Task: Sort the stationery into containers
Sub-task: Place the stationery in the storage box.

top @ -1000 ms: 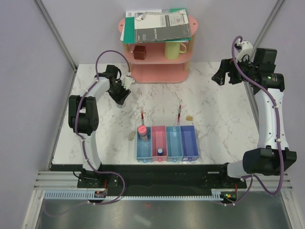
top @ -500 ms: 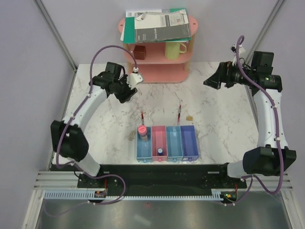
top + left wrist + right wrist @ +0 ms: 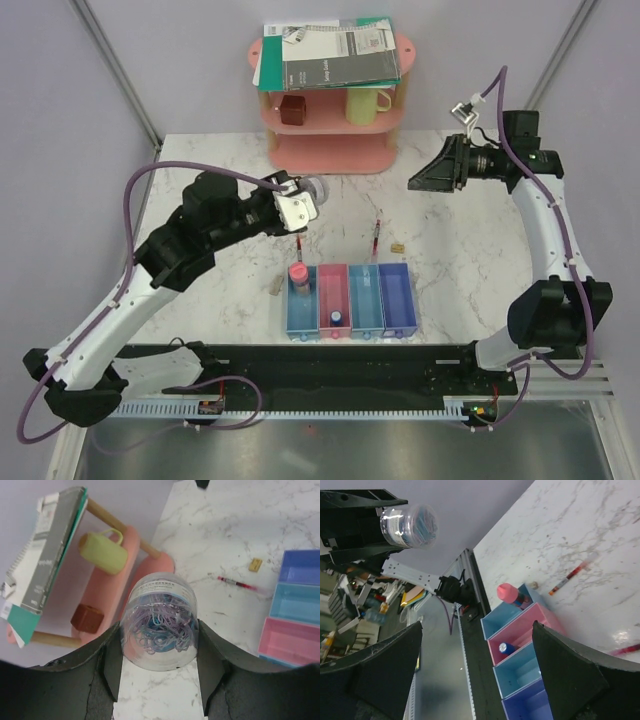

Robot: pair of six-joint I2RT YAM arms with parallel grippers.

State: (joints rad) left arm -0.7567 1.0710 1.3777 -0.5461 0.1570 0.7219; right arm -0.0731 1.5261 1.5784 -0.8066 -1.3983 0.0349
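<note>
My left gripper (image 3: pixel 308 197) is shut on a round clear jar of paper clips (image 3: pixel 159 625), held in the air behind the trays; the jar also shows in the top view (image 3: pixel 314 187). Four joined trays stand at the front: blue (image 3: pixel 300 312), pink (image 3: pixel 330 290), light blue (image 3: pixel 365 297), violet-blue (image 3: pixel 396 296). A pink cylinder (image 3: pixel 298 273) stands in the blue tray. A blue-capped tube (image 3: pixel 338 316) lies in the pink tray. Two red pens (image 3: pixel 300 243) (image 3: pixel 376 236), a tan block (image 3: pixel 397 246) and a grey block (image 3: pixel 280 287) lie on the table. My right gripper (image 3: pixel 420 180) is open and empty, high at the back right.
A pink shelf rack (image 3: pixel 335 150) stands at the back with grey-green notebooks (image 3: pixel 325 55) on top, and a brown cube (image 3: pixel 292 109) and a yellow mug (image 3: pixel 365 102) inside. Purple walls close in the sides.
My left arm has swung right and forward from the back left toward the middle, carrying the jar. My right gripper has moved left and a little down.
</note>
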